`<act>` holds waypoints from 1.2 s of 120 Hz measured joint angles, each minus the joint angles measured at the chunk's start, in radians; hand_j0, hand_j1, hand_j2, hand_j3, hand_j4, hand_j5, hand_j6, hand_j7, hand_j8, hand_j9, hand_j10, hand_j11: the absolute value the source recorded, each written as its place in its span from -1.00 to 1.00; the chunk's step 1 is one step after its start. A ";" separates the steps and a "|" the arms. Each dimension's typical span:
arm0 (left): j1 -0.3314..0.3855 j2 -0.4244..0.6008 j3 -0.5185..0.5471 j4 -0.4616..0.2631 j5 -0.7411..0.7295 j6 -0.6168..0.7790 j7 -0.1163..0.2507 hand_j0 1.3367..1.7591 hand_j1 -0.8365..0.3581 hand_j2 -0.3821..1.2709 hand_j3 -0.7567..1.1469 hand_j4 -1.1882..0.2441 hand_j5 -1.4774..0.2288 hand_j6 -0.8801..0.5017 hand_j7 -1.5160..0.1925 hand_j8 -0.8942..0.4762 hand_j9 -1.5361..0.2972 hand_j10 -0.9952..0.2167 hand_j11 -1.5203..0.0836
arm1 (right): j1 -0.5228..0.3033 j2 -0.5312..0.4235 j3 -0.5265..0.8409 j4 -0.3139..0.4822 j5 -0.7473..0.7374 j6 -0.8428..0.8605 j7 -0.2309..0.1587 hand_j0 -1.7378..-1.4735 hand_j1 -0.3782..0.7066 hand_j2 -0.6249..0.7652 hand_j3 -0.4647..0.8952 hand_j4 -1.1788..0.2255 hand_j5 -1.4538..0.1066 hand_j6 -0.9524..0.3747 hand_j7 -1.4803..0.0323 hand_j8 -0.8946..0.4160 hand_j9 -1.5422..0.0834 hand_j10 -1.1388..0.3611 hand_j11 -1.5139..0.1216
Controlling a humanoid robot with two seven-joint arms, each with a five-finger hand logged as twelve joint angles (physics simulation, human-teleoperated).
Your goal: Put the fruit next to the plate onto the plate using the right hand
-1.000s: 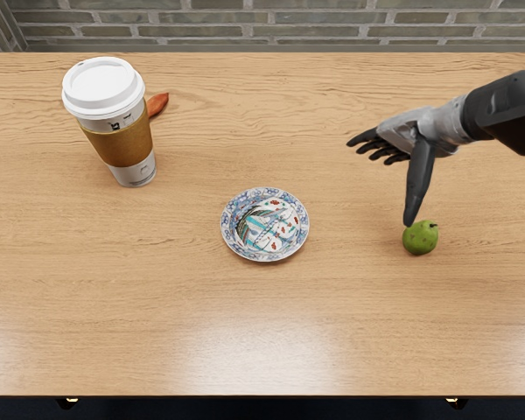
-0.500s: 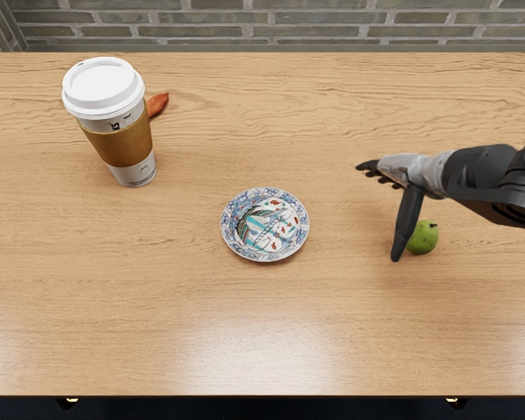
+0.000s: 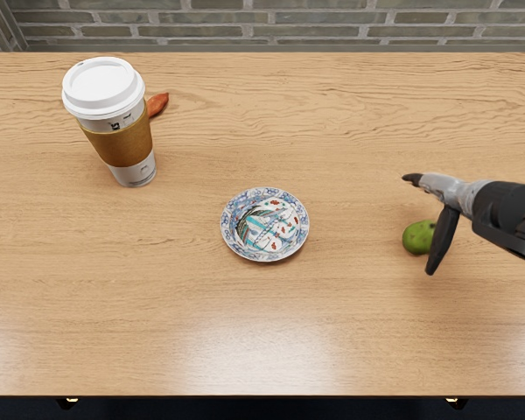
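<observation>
Status: approach stage; no part of the transfer is complete.

1. The right hand [image 3: 448, 194] enters from the right edge and sits just above the fruit [image 3: 416, 237]. Its fingers are extended, not closed, and it holds nothing. One digit hangs down across the fruit's right side; contact cannot be confirmed.
2. The fruit, green, rests on the surface [image 3: 245, 332], to the right of the plate [image 3: 265, 224] and clearly apart from it.
3. The plate, patterned, bears no fruit.
4. The cup [image 3: 112, 118], lidded, stands far left with a red item [image 3: 158, 103] behind it; neither concerns the task.

Remaining, by judgement: close the hand on the fruit, lift, carry left, set down on the plate
</observation>
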 joint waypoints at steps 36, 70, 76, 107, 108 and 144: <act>-0.001 0.000 0.000 0.001 0.000 0.000 0.000 0.52 0.97 -0.54 -0.21 0.65 0.72 0.26 0.76 0.29 0.66 0.63 0.88 | -0.043 0.019 0.000 0.000 -0.066 -0.116 0.000 -0.40 -0.86 -0.11 -0.32 0.62 0.79 0.37 0.89 0.30 0.83 0.46 0.79; 0.000 0.000 0.000 0.000 0.000 0.000 0.000 0.52 0.97 -0.54 -0.21 0.65 0.72 0.26 0.76 0.29 0.66 0.63 0.88 | -0.101 0.048 -0.001 0.000 -0.084 -0.151 0.000 -0.40 -0.58 -0.15 -0.32 0.44 0.58 0.18 0.67 0.10 0.63 0.29 0.58; -0.001 0.000 0.000 0.000 0.000 0.000 0.000 0.52 0.97 -0.54 -0.21 0.65 0.72 0.26 0.76 0.29 0.66 0.63 0.88 | -0.109 0.040 -0.001 0.000 -0.089 -0.153 0.000 -0.40 -0.55 -0.15 -0.32 0.42 0.56 0.16 0.65 0.09 0.61 0.28 0.57; -0.001 0.000 0.000 0.000 0.000 0.000 0.000 0.52 0.97 -0.54 -0.21 0.65 0.72 0.26 0.76 0.29 0.66 0.63 0.88 | -0.132 0.007 0.002 0.000 -0.112 -0.155 0.000 -0.40 -0.48 -0.16 -0.32 0.37 0.51 0.11 0.59 0.03 0.56 0.23 0.51; -0.001 0.000 0.000 0.000 0.000 0.000 0.000 0.52 0.97 -0.54 -0.21 0.65 0.72 0.26 0.76 0.29 0.66 0.63 0.88 | -0.133 0.007 0.002 0.000 -0.113 -0.155 0.000 -0.40 -0.47 -0.16 -0.32 0.37 0.50 0.10 0.59 0.03 0.55 0.23 0.51; -0.001 0.000 0.000 0.000 0.000 0.000 0.000 0.52 0.97 -0.54 -0.21 0.65 0.72 0.26 0.76 0.29 0.66 0.63 0.88 | -0.148 0.012 0.009 0.000 -0.130 -0.156 0.000 -0.40 -0.30 -0.18 -0.32 0.26 0.38 -0.01 0.46 -0.09 0.43 0.13 0.39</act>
